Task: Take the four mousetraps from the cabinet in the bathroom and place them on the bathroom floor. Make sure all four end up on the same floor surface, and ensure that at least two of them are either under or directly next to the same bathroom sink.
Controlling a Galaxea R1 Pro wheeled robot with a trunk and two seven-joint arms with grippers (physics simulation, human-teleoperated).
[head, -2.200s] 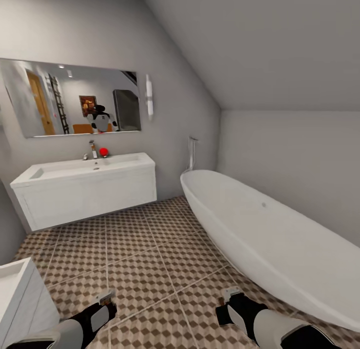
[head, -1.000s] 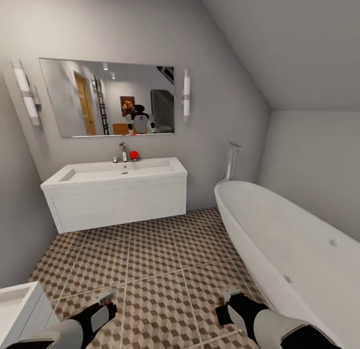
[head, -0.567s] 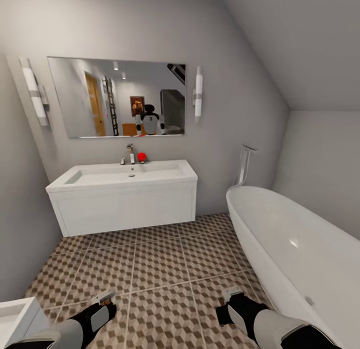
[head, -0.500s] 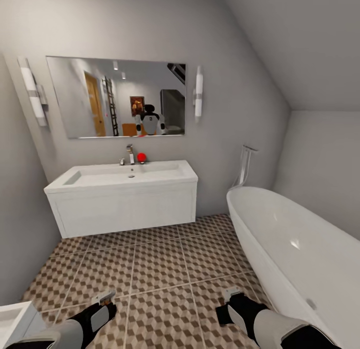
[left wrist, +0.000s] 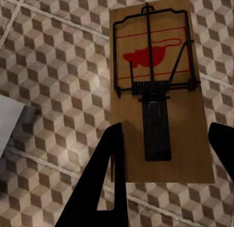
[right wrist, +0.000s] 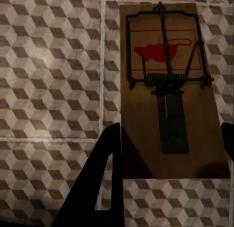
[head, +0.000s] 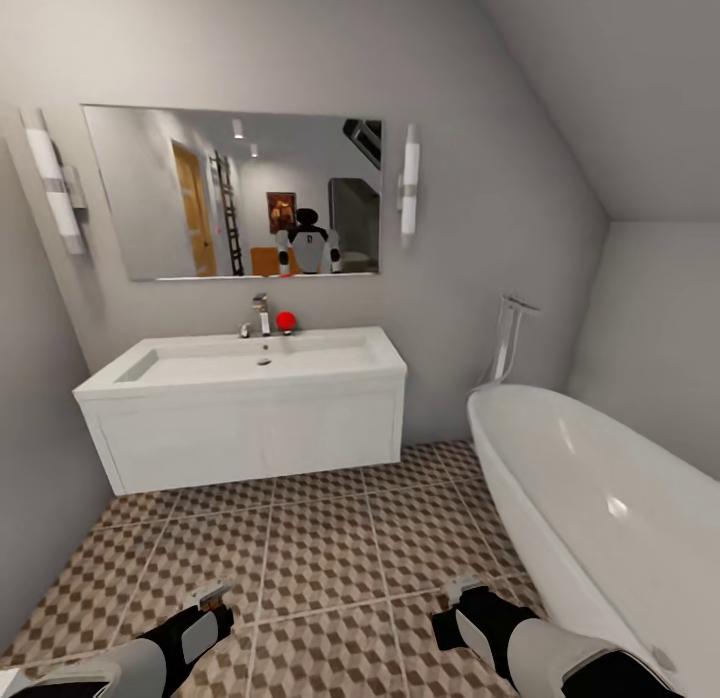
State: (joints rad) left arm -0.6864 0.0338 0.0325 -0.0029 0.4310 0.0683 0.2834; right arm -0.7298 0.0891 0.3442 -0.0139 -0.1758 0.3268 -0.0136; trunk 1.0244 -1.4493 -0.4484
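The white sink (head: 250, 358) on its wall-hung vanity stands ahead, over the cube-patterned bathroom floor (head: 330, 548). Low in the head view, my left gripper (head: 212, 600) and right gripper (head: 460, 590) hang above the tiles. In the left wrist view a brown mousetrap (left wrist: 151, 56) with wire parts and a red mouse print lies between the fingers of the left gripper (left wrist: 165, 139), which is shut on its edges. The right gripper (right wrist: 170, 134) is shut on a second mousetrap (right wrist: 165, 51) the same way. The cabinet is barely in view.
A white oval bathtub (head: 600, 518) runs along the right side, with a chrome floor tap (head: 510, 338) at its head. A mirror (head: 235, 193) hangs above the sink, and a small red object (head: 287, 321) sits by the tap. A grey wall (head: 30, 458) closes the left.
The camera has swung and moved closer: the sink sits more central and larger, and the white unit at lower left has almost left the picture. Both grippers keep their pose and their mousetraps.
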